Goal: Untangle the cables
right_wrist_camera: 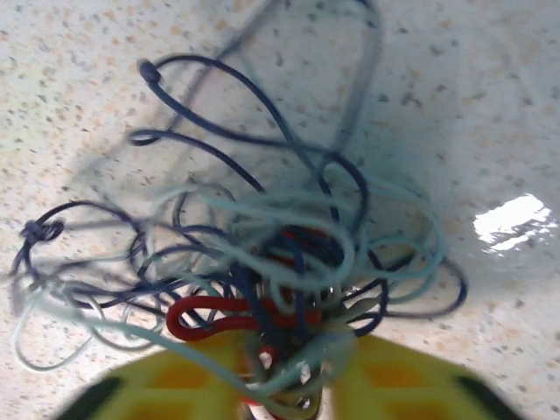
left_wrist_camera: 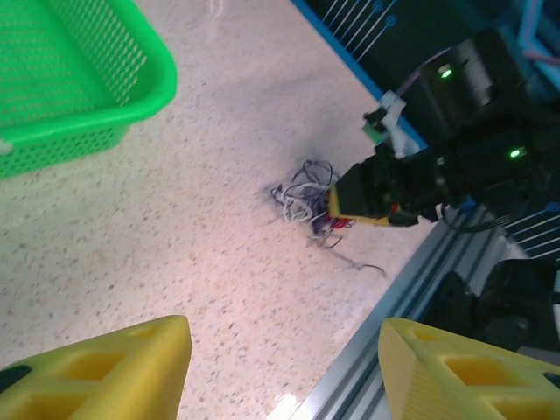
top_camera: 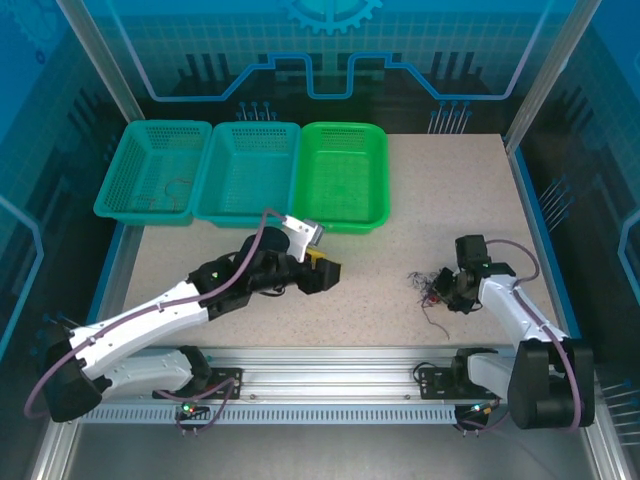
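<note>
A: What do we see on the left?

B: We see the left arm (top_camera: 150, 320) raised over the table (top_camera: 420, 190). It is bent at the elbow and points to the middle. Its claw, the left gripper (top_camera: 322, 272), sits just in front of the green basket (top_camera: 343, 175). In its own camera the two yellow fingers (left_wrist_camera: 114, 367) are wide apart, and nothing is between them.

A: And on the right?

B: The right arm (top_camera: 505, 305) goes up from its base and folds back down. So the right gripper (top_camera: 445, 290) points down and to the left, at the table. Its claw is closing on the cables (top_camera: 428, 288).

A: What can't we see well?

B: From above, the cables are so tiny that we can't tell one from the next. Up close, the right claw is blurry and cut off at the bottom edge. The cables go in between its fingers, and we can't follow them there.

A: How do the cables look?

B: They are one messy knot on the right side of the table, well apart from the basket. Up close we see dark blue loops, pale whitish loops and one fat red loop right by the claw. From the left wrist camera, one thin strand trails off the knot toward the near edge.
</note>
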`<state>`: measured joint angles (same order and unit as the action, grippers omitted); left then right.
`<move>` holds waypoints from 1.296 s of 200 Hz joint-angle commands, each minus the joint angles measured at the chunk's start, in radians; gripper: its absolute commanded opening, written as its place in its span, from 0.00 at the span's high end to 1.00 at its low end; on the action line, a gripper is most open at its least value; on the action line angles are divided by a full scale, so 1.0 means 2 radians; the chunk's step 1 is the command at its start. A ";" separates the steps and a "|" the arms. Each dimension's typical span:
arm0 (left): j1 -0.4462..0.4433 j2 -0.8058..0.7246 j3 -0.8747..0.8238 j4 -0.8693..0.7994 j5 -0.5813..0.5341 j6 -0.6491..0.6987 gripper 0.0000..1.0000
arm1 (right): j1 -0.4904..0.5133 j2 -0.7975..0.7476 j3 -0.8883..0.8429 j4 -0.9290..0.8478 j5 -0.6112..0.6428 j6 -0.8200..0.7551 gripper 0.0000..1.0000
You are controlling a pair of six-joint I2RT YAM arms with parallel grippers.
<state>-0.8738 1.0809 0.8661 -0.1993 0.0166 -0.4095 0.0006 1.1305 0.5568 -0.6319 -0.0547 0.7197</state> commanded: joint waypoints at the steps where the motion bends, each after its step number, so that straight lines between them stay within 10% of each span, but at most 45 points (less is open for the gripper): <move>1: -0.002 -0.019 -0.010 -0.015 -0.032 0.021 0.40 | 0.027 0.002 0.025 0.032 -0.016 -0.058 0.95; 65: 0.026 -0.058 0.003 -0.081 -0.039 0.032 0.31 | 0.247 -0.057 0.126 0.086 -0.068 -0.208 1.00; 103: 0.076 -0.078 -0.011 -0.061 0.057 0.023 0.30 | 0.279 -0.049 0.144 0.152 -0.208 -0.235 1.00; 178: 0.109 -0.002 -0.061 0.138 0.287 -0.088 0.27 | 0.334 0.005 0.188 0.166 -0.258 -0.209 1.00; 194: 0.109 0.013 -0.063 0.134 0.280 -0.083 0.44 | 0.334 0.001 0.187 0.177 -0.236 -0.191 1.00; 215: 0.109 0.012 -0.069 0.136 0.263 -0.079 1.00 | 0.328 -0.013 0.176 0.188 -0.191 -0.166 1.00; 259: 0.175 -0.080 -0.109 0.077 0.137 -0.104 1.00 | 0.250 -0.082 0.111 0.166 -0.126 -0.111 0.99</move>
<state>-0.6258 1.0359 0.7101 0.0246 0.4221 -0.5610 0.6258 1.0733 0.8528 -0.2844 -0.4488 0.4004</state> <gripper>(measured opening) 0.090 0.057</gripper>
